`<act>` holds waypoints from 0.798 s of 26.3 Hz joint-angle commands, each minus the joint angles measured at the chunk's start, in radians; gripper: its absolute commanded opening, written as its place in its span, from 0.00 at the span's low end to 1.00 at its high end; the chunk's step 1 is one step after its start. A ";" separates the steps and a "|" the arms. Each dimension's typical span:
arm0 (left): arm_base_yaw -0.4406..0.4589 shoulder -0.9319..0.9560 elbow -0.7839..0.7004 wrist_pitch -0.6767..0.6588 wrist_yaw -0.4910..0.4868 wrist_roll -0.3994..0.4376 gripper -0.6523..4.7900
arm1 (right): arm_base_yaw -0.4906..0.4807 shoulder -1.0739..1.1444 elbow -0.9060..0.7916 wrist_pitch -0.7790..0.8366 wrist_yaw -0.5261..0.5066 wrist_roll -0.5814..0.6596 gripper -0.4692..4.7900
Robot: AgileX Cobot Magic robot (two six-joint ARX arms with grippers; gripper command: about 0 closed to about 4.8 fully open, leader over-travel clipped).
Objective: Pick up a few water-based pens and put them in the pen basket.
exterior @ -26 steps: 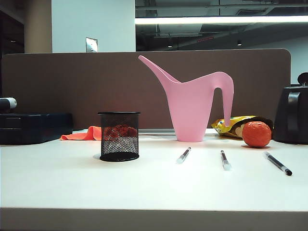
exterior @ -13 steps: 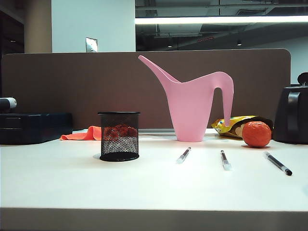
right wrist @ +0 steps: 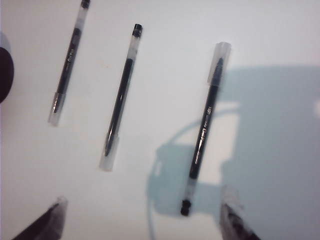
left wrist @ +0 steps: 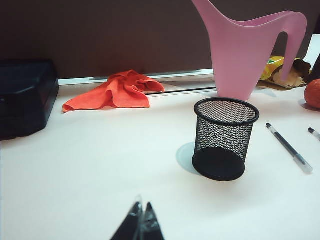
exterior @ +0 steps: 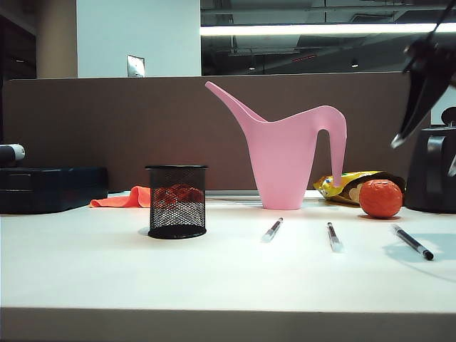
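Clear plastic barrels with dark ink cores mark the three pens, which lie flat in a loose row on the table, apart from one another. In the exterior view the left pen (exterior: 271, 229) and the middle pen (exterior: 333, 236) sit in front of the watering can, and the right pen (exterior: 411, 241) lies nearer the table's right side. Each has a clear cap at one end and a small black plug at the other.

Left of the pens and well apart from them, the pen basket (exterior: 177, 201) stands upright, a black wire-mesh cup with a solid rim and base, see-through at the sides.

White and smooth, the table (exterior: 214, 278) carries soft shadows; a brown partition (exterior: 107, 128) closes it off behind, with a dim office ceiling and a light strip beyond.

The right gripper (right wrist: 142, 220) hangs over the right pen with its fingers spread wide and nothing between them. The left gripper (left wrist: 140, 225) is held level well above the table, away from the basket, its tips close together and empty.

Farther back stand a pink watering can (exterior: 288, 153), an orange ball (exterior: 380, 198), a yellow snack bag (exterior: 342, 185), an orange cloth (exterior: 125, 198) and a black box (exterior: 50, 189).
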 commanded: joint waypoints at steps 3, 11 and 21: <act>0.000 0.001 0.001 0.008 0.005 0.008 0.11 | 0.036 0.122 0.004 0.091 0.071 0.000 0.85; 0.000 0.001 0.001 0.008 0.035 0.008 0.11 | 0.085 0.251 0.004 0.158 0.187 0.002 0.85; 0.000 0.001 0.001 0.008 0.046 0.008 0.11 | 0.106 0.332 0.092 0.166 0.250 0.002 0.74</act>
